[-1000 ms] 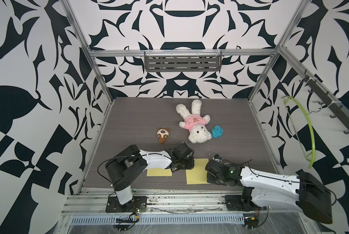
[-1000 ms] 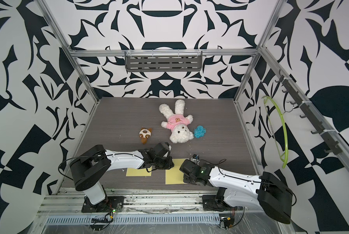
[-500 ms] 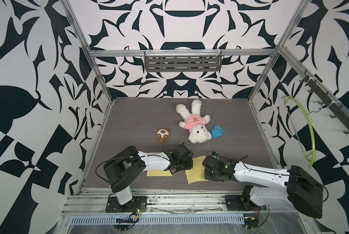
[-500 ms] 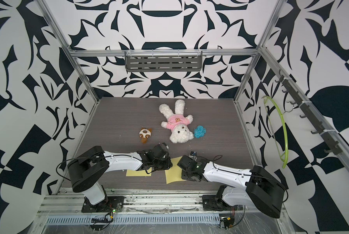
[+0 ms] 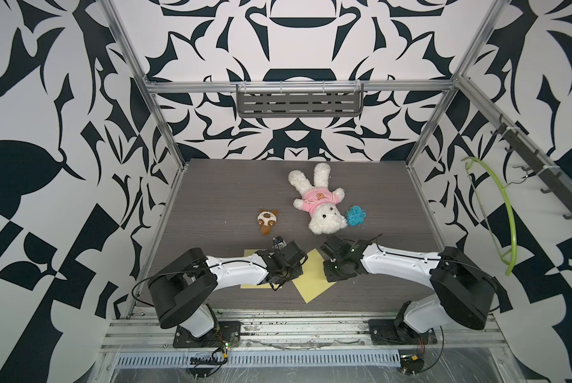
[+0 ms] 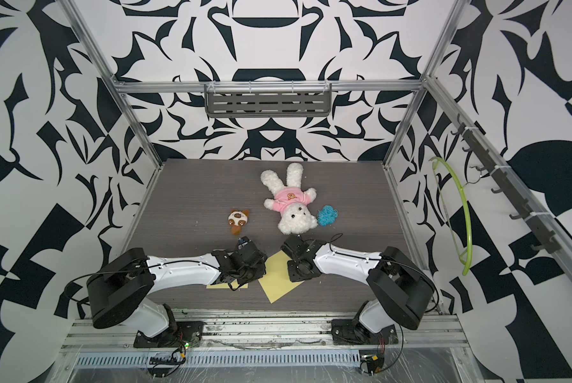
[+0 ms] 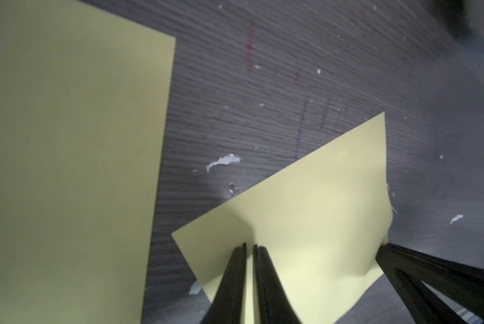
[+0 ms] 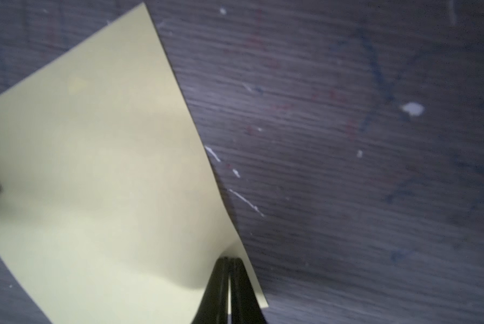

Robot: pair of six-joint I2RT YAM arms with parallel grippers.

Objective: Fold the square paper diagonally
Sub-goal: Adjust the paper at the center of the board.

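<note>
Black-and-white patterned walls (image 5: 62, 99) around grey wood-grain table (image 5: 231, 192) (slotted metal shelf (image 5: 299, 104) behind)

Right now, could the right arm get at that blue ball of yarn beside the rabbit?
Probably, yes: the blue ball of yarn lies close beyond the right gripper with nothing between them. But that gripper is shut on the yellow paper, so it would need to let go first.

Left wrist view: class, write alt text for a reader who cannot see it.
The left gripper, jaws almost shut, pinches a yellow square paper near its edge, and the sheet buckles slightly. A second yellow sheet lies flat beside it, apart, on a dark wood-grain table flecked with white scraps.
</note>
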